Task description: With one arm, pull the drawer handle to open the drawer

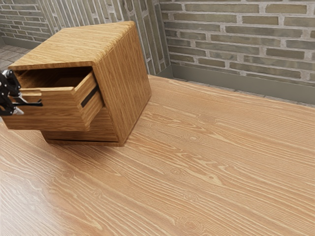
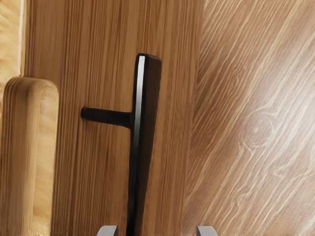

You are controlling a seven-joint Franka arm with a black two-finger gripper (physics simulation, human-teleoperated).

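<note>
A wooden cabinet [image 1: 120,73] stands on the table at the exterior view's left. Its upper drawer [image 1: 49,110] is pulled well out, and its hollow inside shows. The lower drawer [image 1: 91,132] sits flush in the cabinet. My gripper [image 1: 17,103] is at the exterior view's left edge, right in front of the drawer's black handle [image 1: 33,103]. In the wrist view the handle bar [image 2: 142,147] runs on its post down between my two grey fingertips [image 2: 107,230]. They stand wide apart and my gripper [image 2: 156,232] is open around the bar.
The wooden table [image 1: 206,162] stretches wide to the exterior view's right of the cabinet. A brick wall [image 1: 246,34] runs along the back. In the wrist view a rounded wooden edge [image 2: 29,147] lies beside the drawer front.
</note>
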